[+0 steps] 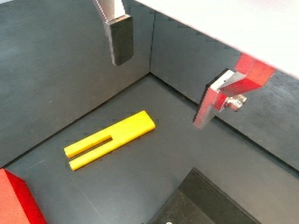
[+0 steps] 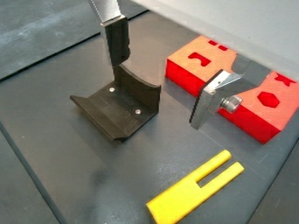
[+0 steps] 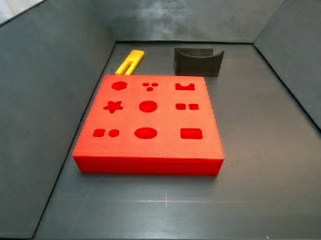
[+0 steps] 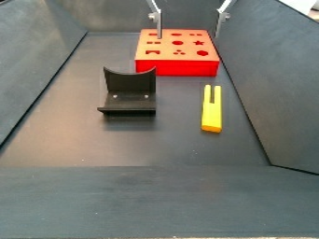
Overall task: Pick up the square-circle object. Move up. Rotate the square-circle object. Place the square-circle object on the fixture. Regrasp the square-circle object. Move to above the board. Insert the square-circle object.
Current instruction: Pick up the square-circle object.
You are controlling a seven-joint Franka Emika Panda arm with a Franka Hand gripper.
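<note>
Hovering high over the dark floor of the enclosure, the gripper (image 2: 162, 74) has its fingers (image 1: 121, 39) spread wide with nothing between them; in a side view only the two finger tips (image 4: 156, 15) show at the far end, above the board (image 4: 178, 52). The square-circle object (image 4: 212, 107) lies flat on the floor, untouched, near one side wall and well apart from the gripper. It rests between that wall and the fixture (image 4: 127, 91), with a clear gap to the fixture, and its far end is close to the board's near corner. In a wrist view the square-circle object (image 1: 108, 140) shows a slot cut in from one end, leaving two prongs, while the other half is solid. It looks rigid and light, likely a smooth plastic or printed piece, so slipping is a greater worry than weight. My judgement is that the solid half offers the safer hold, with the pads closing across its long flat sides, since the slotted prongs could flex or pinch inward.
</note>
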